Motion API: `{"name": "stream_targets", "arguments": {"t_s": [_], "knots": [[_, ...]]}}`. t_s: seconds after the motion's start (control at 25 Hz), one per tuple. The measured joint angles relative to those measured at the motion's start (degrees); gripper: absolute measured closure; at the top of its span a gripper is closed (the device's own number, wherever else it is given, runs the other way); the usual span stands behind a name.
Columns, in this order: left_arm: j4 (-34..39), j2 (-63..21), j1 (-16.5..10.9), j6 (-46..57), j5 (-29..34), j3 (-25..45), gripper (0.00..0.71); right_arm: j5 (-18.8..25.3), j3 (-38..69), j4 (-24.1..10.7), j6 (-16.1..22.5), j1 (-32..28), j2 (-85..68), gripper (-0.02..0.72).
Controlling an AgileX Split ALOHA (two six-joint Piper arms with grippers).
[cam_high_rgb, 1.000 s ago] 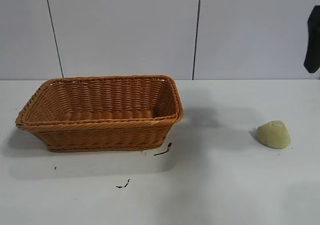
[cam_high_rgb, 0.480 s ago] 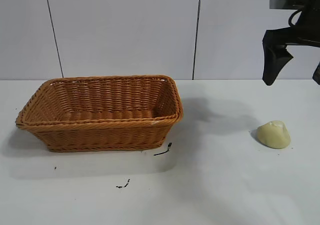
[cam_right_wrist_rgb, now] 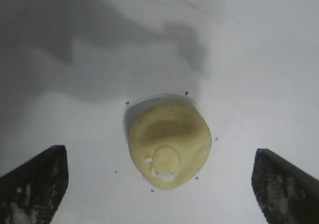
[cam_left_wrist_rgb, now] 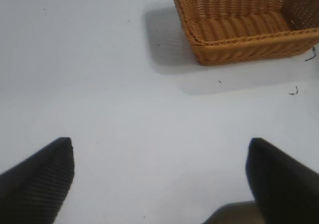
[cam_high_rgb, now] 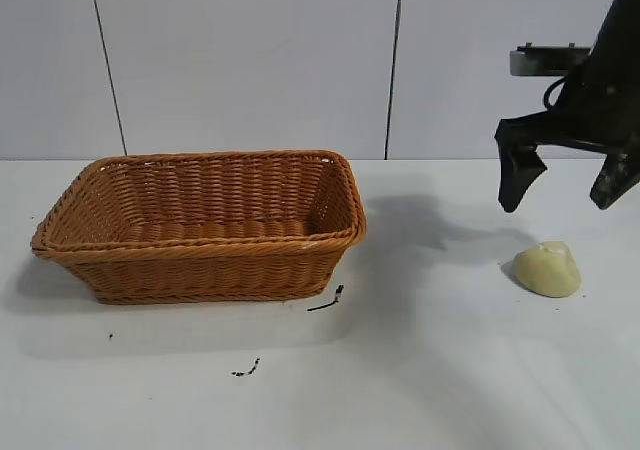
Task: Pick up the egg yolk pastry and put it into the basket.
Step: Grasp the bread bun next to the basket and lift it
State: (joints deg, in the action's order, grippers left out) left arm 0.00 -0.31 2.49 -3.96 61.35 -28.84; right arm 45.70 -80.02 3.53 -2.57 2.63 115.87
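The pale yellow egg yolk pastry (cam_high_rgb: 547, 268) lies on the white table at the right; it also shows in the right wrist view as the same domed pastry (cam_right_wrist_rgb: 169, 140). My right gripper (cam_high_rgb: 560, 192) hangs open in the air just above it, fingers spread wide to either side, touching nothing. From the wrist, the right gripper (cam_right_wrist_rgb: 162, 181) frames the pastry between its fingertips (cam_right_wrist_rgb: 37, 176). The orange-brown wicker basket (cam_high_rgb: 200, 260) stands at the table's left. My left gripper (cam_left_wrist_rgb: 159, 176) is open over bare table, with the basket (cam_left_wrist_rgb: 249, 45) farther off.
Small dark specks and a short black scrap (cam_high_rgb: 326, 301) lie on the table near the basket's front corner. A white panelled wall (cam_high_rgb: 250, 60) rises behind the table. Open table surface separates basket and pastry.
The right arm has come in from the upper right edge and descended leftward to hang over the pastry. Basket and pastry have not moved.
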Motion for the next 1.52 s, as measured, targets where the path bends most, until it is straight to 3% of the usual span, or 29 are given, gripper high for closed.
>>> {"name": "stream_targets", "arguments": {"t_s": [1.08, 1.2, 1.44, 1.52], "knots": [[0.0, 0.0, 0.0, 0.0, 0.0, 0.0, 0.015, -0.9, 0.0, -1.3, 0.2, 0.0, 7.8, 0.017], [0.0, 0.0, 0.0, 0.0, 0.0, 0.0, 0.015, -0.9, 0.0, -1.3, 0.2, 0.0, 7.8, 0.096], [0.0, 0.0, 0.0, 0.0, 0.0, 0.0, 0.015, -0.8, -0.1, -1.4, 0.2, 0.0, 7.8, 0.429], [0.0, 0.0, 0.0, 0.0, 0.0, 0.0, 0.015, -0.8, -0.1, -1.4, 0.2, 0.0, 7.8, 0.486]]}}
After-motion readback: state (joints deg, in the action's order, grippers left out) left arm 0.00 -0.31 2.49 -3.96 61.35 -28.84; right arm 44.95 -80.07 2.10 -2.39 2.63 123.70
